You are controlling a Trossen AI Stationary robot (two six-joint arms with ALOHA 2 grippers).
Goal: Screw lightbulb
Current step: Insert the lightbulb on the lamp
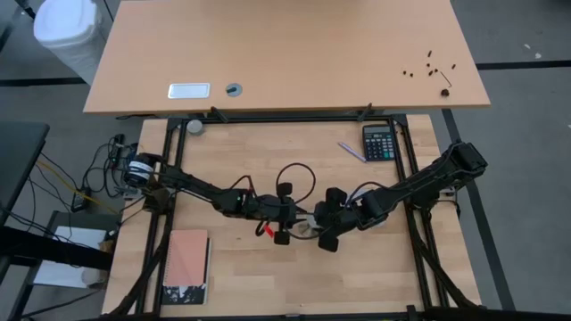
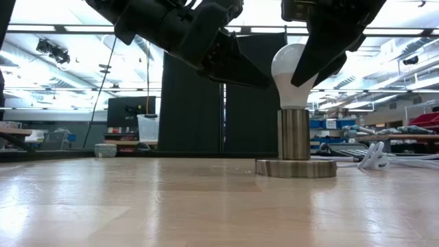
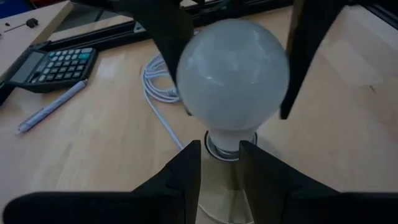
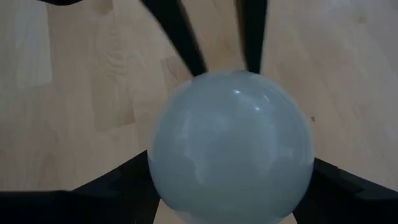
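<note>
Right gripper and left gripper meet at mid-table in the high view, both arms stretched low toward each other; the bulb itself is hidden under them there. A calculator sits well apart by the far edge, a notebook near the front left.

Low view: bulb stands upright in the socket, whose disc base rests flat on the table. One dark finger lies against the globe's right flank; the left arm's bulk hangs just beside it.

Left wrist view: the left fingers hover beside the bulb, clear of the socket barrel, while the right arm's fingers straddle the globe from beyond. A white cord trails behind.

Right wrist view: the right fingers sit spread on either side of the globe, touching or nearly so; a firm grip cannot be confirmed.

Judgement: threading is under way. Squeeze lightly, and turn about the bulb's own axis without tilting
</note>
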